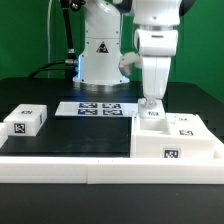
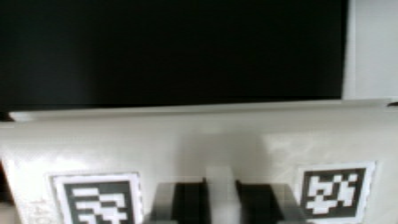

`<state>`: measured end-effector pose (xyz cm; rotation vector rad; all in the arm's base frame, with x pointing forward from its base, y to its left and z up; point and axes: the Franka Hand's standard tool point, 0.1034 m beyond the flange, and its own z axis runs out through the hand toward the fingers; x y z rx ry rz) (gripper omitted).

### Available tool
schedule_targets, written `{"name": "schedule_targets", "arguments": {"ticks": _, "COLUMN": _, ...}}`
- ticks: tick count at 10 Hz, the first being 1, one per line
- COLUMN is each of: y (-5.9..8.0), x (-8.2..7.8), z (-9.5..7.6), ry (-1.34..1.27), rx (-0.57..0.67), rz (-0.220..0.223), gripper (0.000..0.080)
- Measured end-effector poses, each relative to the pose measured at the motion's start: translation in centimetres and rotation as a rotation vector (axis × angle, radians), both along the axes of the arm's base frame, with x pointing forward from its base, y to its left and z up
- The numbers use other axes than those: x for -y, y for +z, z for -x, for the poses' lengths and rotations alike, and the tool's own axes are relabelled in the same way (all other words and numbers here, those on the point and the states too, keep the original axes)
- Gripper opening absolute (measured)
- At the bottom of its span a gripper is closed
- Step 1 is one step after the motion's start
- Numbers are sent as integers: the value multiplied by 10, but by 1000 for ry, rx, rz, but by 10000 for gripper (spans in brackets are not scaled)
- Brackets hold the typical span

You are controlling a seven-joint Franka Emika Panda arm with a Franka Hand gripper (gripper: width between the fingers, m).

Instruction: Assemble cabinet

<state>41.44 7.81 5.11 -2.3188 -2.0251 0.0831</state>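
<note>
A: Cabinet body, where?

B: The cabinet body [image 1: 186,141] is a big white box on the desk [image 1: 90,135], at the near corner on the exterior view's right. It sits just behind the border rail [image 1: 70,172] that runs along the near edge. Tags on it: one on the front face [image 1: 172,153], two on top [image 1: 184,132].

A: Other parts?

B: A small white panel [image 1: 25,121] with two tags lies flat near the edge on the exterior view's left, well apart from the body. The marker board [image 1: 100,108] lies flat toward the far edge, in the middle, in front of the robot base.

A: Pincer?

B: The gripper [image 1: 150,103] points straight down over the far corner of the body, the one nearer the desk's middle. It's at the body's top surface; real contact, can't tell.

A: Open or closed?

B: In the wrist view the dark fingers [image 2: 189,201] stand close together with a thin pale sliver between them. They're clamping a thin white piece. Behind them is a white surface [image 2: 196,140] with two tags [image 2: 95,198] [image 2: 333,188], and black desk beyond its edge.
</note>
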Motion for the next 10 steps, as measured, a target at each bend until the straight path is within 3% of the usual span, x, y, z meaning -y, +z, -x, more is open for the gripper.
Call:
{"name": "schedule_targets", "arguments": {"ticks": 3, "y": 13, "x": 7, "z": -6, "ry": -3, "rx": -1, "rz": 14, "gripper": 68}}
{"name": "schedule_targets", "arguments": {"ticks": 10, "y": 16, "x": 17, "z": -35, "ry": -39, "rx": 26, "rz": 2, "gripper": 69}}
